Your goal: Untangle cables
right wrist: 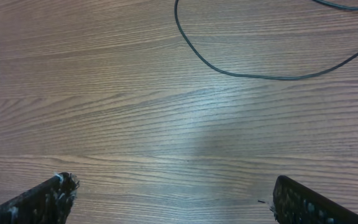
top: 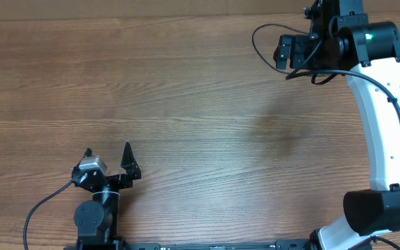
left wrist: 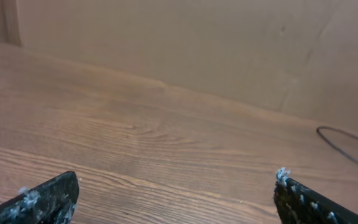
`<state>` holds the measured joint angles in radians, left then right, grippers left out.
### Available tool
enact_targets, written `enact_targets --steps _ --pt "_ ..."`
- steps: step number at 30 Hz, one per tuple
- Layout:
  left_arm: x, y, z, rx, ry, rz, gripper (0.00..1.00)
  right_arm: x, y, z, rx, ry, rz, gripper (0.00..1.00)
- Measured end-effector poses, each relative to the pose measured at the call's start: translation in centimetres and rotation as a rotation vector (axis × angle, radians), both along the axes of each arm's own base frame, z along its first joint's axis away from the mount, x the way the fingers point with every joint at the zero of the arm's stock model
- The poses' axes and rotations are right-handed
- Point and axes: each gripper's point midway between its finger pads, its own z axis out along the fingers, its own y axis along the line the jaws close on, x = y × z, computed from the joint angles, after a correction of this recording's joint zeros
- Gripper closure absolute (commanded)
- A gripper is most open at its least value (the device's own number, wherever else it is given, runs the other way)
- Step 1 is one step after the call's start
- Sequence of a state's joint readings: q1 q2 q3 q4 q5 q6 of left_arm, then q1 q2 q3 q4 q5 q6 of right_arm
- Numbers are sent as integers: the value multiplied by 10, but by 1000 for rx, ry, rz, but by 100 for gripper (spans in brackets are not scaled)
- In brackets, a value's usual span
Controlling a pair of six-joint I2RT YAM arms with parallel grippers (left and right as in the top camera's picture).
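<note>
No knotted bundle of cables and no plug ends show in any view. One thin black cord [top: 255, 43] loops beside my right gripper [top: 281, 52] at the far right of the table. The same kind of cord curves across the top of the right wrist view [right wrist: 229, 72] and shows at the right edge of the left wrist view [left wrist: 347, 147]. I cannot tell whether it is a loose cable or belongs to the arm. My right gripper [right wrist: 173, 182] is open and empty above bare wood. My left gripper [top: 107, 149] is open and empty near the front left, as the left wrist view [left wrist: 178, 176] also shows.
The wooden table [top: 186, 104] fills the overhead view. The white right arm [top: 384, 118] runs down the right side to its base at the front right. A thicker black lead [top: 40, 208] trails from the left gripper. A plain wall [left wrist: 197, 43] stands behind the table.
</note>
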<state>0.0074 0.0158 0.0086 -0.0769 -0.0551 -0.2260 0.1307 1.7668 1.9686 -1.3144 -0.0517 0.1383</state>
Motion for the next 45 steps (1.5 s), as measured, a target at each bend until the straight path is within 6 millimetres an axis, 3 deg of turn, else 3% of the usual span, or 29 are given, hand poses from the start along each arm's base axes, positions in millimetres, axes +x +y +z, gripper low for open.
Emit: enact_targets --steps 7,45 --pt "0 -2 0 75 6 -18 0 0 0 0 -1 0 0 0" --pt "0 -3 0 79 6 -22 0 0 0 0 -1 -1 0 0"
